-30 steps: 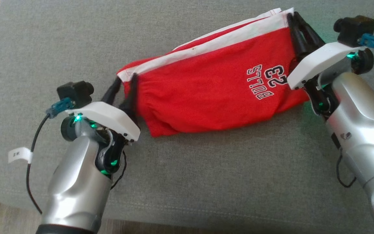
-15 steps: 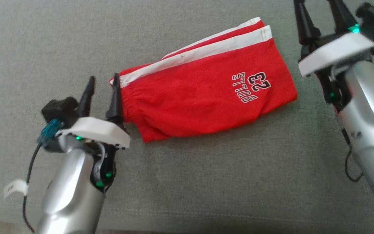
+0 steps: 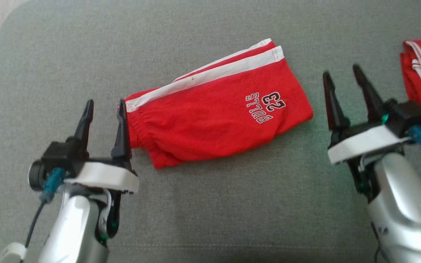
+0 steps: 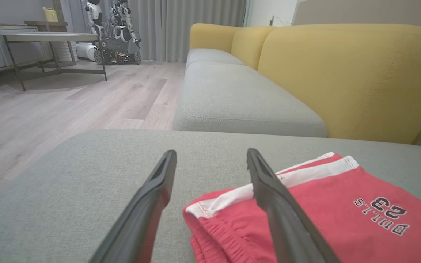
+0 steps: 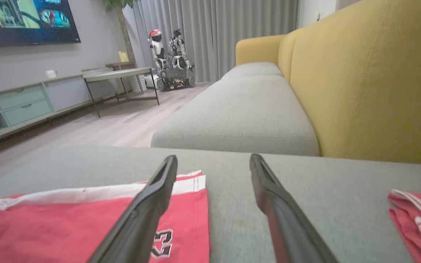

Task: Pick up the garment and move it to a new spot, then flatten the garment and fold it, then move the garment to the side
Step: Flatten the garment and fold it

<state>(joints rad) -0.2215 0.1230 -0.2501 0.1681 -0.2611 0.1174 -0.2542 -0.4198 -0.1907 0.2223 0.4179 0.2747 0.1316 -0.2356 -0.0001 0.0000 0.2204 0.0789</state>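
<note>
Black and long, the two fingers of the left gripper (image 3: 106,104) stand wide apart with nothing between them. They point straight up the head view, away from the robot. The silver left arm (image 3: 73,226) rises from the bottom left corner and leans a little to the right. The inner finger (image 3: 121,128) is right at the waist end of the shorts (image 3: 214,113). I cannot tell if it touches them.

The right gripper (image 3: 342,72) is wide apart too and holds nothing. Its fingers lean up and a bit to the left. The silver right arm (image 3: 397,212) comes in from the bottom right corner. A strip of bare grey cushion (image 3: 210,204) lies between this gripper and the leg end of the shorts.

The shorts are red with a white stripe. They lie folded and flat on the cushion, between the two grippers. They slant, with the waist end lower left and the leg end upper right. The print "BULLS 23" is near the leg end.

A second red cloth (image 3: 420,84) with white stripes lies at the right edge, just past the right gripper. The left wrist view shows a yellow backrest (image 4: 342,73) behind the cushion.
</note>
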